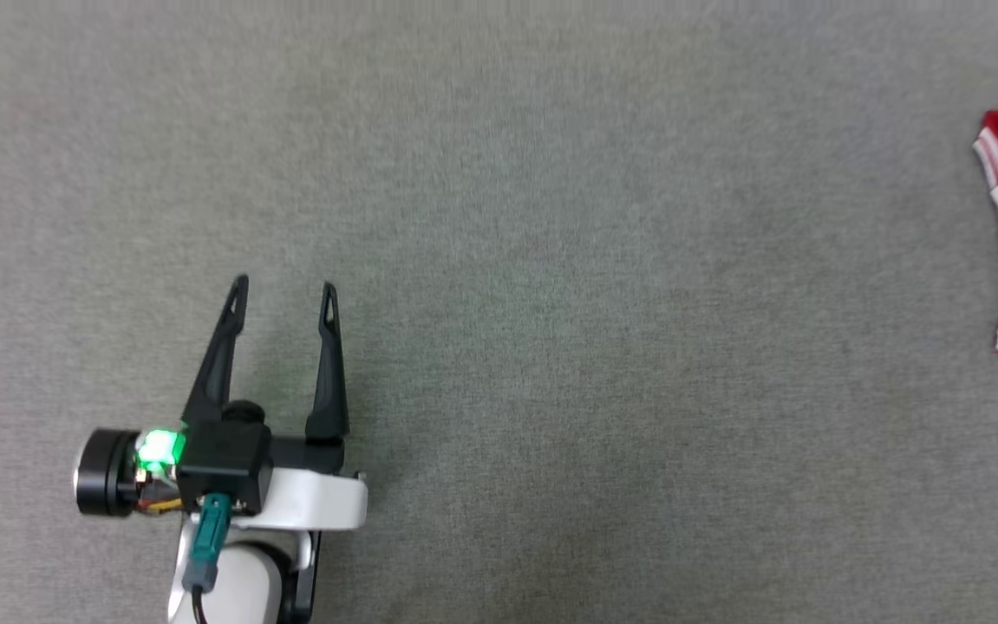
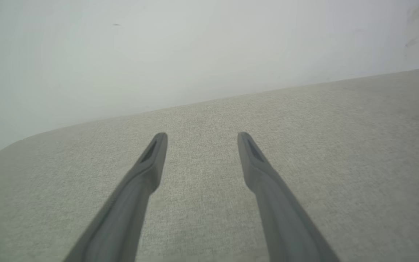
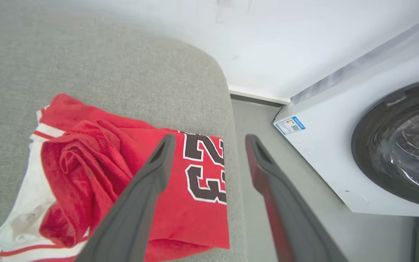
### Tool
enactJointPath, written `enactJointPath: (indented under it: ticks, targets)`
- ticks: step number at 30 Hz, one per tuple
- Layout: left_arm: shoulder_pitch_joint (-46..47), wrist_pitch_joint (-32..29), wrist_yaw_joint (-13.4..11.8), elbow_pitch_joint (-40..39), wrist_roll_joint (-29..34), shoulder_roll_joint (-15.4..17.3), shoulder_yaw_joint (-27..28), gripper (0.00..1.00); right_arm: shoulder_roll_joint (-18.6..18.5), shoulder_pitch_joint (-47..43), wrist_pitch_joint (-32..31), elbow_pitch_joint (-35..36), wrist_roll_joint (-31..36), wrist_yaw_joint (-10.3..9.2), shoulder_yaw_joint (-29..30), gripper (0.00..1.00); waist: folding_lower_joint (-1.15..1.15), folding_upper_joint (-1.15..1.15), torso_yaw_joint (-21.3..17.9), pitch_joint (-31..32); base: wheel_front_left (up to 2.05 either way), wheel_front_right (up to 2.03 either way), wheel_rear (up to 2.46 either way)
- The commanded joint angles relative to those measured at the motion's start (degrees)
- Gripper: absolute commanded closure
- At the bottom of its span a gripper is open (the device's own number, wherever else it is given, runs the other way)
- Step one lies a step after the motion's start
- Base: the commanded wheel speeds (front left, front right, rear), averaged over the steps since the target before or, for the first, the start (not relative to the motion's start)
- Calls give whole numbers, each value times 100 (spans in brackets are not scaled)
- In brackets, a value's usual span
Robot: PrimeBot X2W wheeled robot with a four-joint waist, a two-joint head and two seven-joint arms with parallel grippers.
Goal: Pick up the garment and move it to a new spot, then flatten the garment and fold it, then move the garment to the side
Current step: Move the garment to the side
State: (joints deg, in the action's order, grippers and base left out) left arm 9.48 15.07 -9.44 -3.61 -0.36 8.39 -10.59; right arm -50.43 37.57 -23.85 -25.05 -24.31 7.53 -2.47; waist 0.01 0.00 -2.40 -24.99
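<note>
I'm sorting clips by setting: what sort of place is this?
Probably a home laundry corner, or a mock-up: a white front-loading washing machine with a dark round glass door stands beside a grey fabric-covered surface where a crumpled red-and-white T-shirt lies.

Our left end effector [image 1: 284,286] sits at the lower left of the head view, its two dark fingers [image 1: 219,364] spread apart and pointing up that view. A green light [image 1: 159,449] glows on its wrist, above the pale forearm [image 1: 238,589]. Our right end effector [image 3: 210,138] likewise holds its fingers wide apart.
</note>
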Motion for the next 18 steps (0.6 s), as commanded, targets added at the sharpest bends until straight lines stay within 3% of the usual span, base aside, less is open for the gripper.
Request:
enactJointPath:
  ticks: [1, 7, 18]
  targets:
    - [-133, 12, -34, 26, -35, -13, 16, 0, 115, -115, 174, 138, 99, -9, 106, 0, -1, 0, 2, 310, 0, 0, 0]
    - [-510, 11, -85, 83, -109, -18, 89, 0, 671, -433, 1115, 858, 639, -8, 399, 0, -1, 0, 40, 844, 0, 0, 0]
    - [-948, 11, -38, 238, -154, 18, 150, 0, 2435, -1425, 2873, 2231, 1485, -8, 736, 0, -1, 0, 355, 1608, 0, 0, 0]
